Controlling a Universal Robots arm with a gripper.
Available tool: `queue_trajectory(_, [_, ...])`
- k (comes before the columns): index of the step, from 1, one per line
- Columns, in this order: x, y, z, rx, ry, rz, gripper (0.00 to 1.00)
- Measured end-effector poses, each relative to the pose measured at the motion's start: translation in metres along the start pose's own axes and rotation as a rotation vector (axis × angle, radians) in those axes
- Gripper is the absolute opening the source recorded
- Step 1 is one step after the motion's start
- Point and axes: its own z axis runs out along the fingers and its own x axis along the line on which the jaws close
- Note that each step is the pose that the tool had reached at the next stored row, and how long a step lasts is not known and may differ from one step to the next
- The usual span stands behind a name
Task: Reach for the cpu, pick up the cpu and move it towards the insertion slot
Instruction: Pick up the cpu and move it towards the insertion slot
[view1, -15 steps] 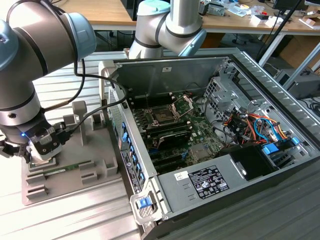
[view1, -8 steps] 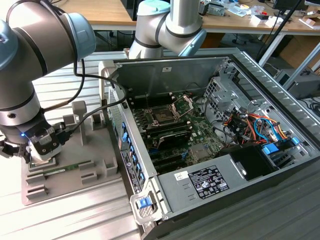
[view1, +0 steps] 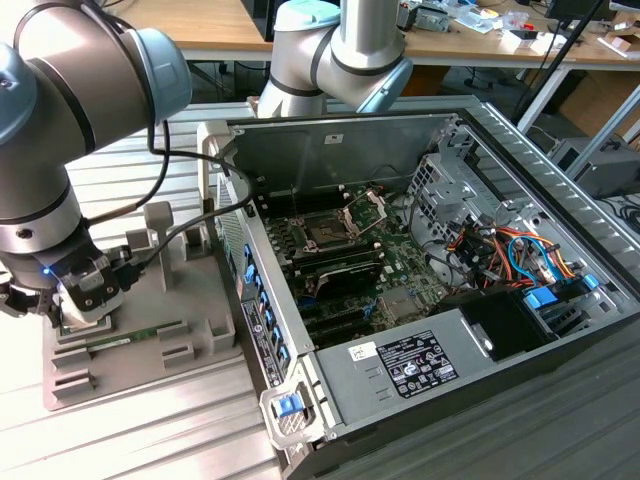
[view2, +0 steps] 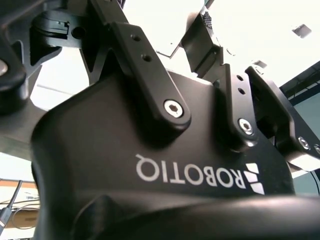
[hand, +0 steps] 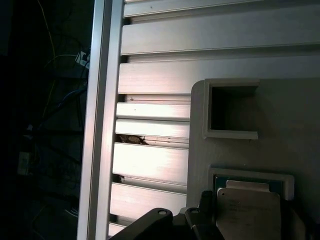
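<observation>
In the exterior view, the open computer case (view1: 330, 150) lies on its side on a ribbed aluminium table (view1: 150, 440). The insertion slot (view1: 326, 233) sits inside the case on the green board, its silver frame hinged up. Just beside the case, on the exterior view's left, stands a grey fixture block (view1: 190, 290). The arm (view1: 60, 120) bends down over the part of the block farthest from the case, and the gripper (view1: 78, 312) is low against it. A green memory stick (view1: 125, 338) lies in a groove of the block. Beyond the case are wooden desks (view1: 200, 30) strewn with small parts.

In the second wrist view, the gripper's black body is seen from beneath against a bright white ceiling (view2: 250, 30).

In the first wrist view, the cpu (hand: 247, 212) rests in a framed recess of the block, well apart from the case, with dark gripper parts close beside it. Whether the claw is spread or closed on it I cannot tell. An empty square pocket (hand: 232, 107) lies near the cpu. Past the table's edge the room is dark, with loose cables (hand: 50, 100).
</observation>
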Motion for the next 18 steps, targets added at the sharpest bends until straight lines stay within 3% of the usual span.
queue_trajectory(9, [0.0, 0.0, 0.0002, 0.0, 0.0, 0.0, 0.62])
queue_trajectory(10, [0.0001, 0.0, 0.0002, 0.0001, 0.0003, 0.0, 0.55])
queue_trajectory(18, [0.0, 0.0, 0.0004, 0.0, 0.0, 0.0, 0.55])
